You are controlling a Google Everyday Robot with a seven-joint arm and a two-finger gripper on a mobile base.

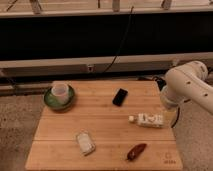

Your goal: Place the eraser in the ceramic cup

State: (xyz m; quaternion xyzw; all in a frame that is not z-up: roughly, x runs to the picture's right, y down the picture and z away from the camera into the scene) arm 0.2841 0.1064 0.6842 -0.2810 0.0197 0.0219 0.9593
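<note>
A small black rectangular block [120,96], which I take for the eraser, lies on the wooden table [105,125] right of its far middle. The white ceramic cup [60,91] stands upright inside a green bowl [51,101] at the table's far left corner. My white arm [187,85] comes in from the right, past the table's right edge. My gripper [170,118] hangs at the arm's lower end, by the table's right edge and next to a lying bottle. It is well right of the eraser and far from the cup.
A white bottle [147,120] lies on its side near the right edge. A pale whitish block [85,142] lies front left of centre. A red pepper-like object [136,151] lies at the front right. A dark wall and a cable [122,42] run behind the table.
</note>
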